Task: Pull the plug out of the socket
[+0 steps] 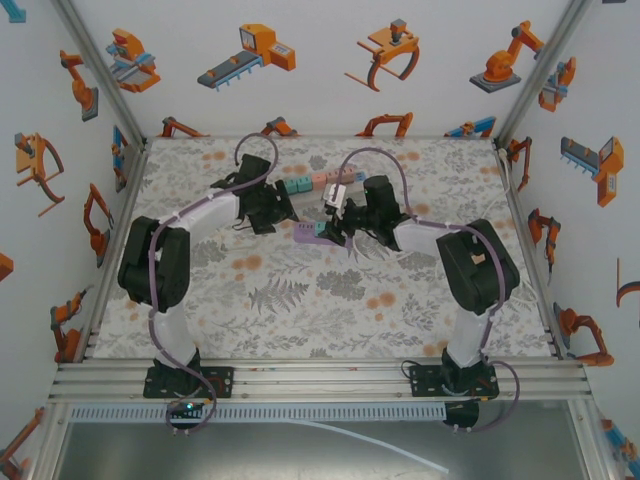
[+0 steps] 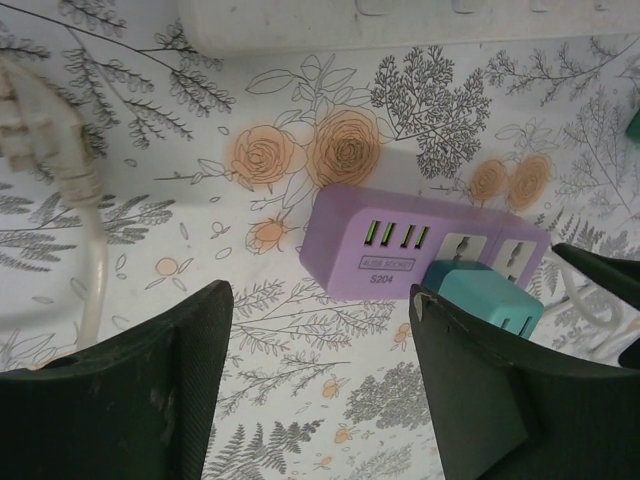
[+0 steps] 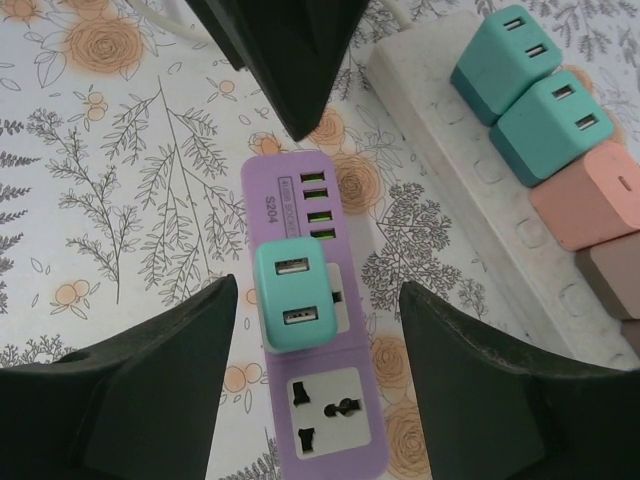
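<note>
Your right gripper [image 3: 318, 290] is hanging over the purple socket [image 3: 268, 210]. Its fingers are standing open on each side of the teal plug [image 3: 290, 295] and are not touching it. The plug is sitting in the socket, next to the green slots [image 3: 313, 205]. Your left gripper [image 2: 322, 300] is open too and is holding nothing. One finger [image 2: 470, 380] is sitting above the slotted end of the socket. The socket is lying flat on the flowery table [image 3: 130, 180], near a white power strip [image 3: 470, 190].

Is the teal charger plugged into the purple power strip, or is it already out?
Plugged in. The teal charger sits flush on the purple power strip, with no prongs visible, next to a free outlet.
</note>
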{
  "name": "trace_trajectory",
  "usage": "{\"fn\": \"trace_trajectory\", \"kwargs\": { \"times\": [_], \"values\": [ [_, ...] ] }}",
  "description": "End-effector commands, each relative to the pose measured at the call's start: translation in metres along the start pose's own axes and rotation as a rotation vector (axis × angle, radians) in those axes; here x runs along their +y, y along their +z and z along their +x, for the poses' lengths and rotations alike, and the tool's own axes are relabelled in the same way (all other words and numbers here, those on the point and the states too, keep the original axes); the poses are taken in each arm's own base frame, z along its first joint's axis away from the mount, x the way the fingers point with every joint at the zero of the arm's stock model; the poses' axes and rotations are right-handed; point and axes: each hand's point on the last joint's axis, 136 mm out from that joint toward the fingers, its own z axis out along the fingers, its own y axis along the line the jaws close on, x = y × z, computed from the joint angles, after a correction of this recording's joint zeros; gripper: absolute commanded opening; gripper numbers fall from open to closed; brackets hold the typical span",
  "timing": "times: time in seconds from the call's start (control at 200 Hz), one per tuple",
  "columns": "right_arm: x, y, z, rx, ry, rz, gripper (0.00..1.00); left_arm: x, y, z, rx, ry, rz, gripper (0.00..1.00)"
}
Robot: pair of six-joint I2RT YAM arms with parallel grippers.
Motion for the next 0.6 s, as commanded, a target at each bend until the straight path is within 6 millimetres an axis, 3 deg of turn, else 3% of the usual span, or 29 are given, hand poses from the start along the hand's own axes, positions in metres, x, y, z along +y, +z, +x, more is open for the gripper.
{"fn": "trace_trajectory", "kwargs": {
  "times": [0.0,0.275,0.596],
  "values": [
    [0.001,0.005,-0.006,-0.02,-0.02,-0.029,0.57,-0.008,0.011,0.006,0.067,0.001,0.039,0.65],
    [0.007,0.008,0.001,0.009,0.018,-0.072,0.49,0.0,0.027,0.017,0.112,-0.032,0.021,0.55],
    [0.009,0.011,-0.002,0.005,0.031,-0.104,0.44,0.025,0.042,0.033,0.157,-0.052,-0.071,0.49]
  ]
}}
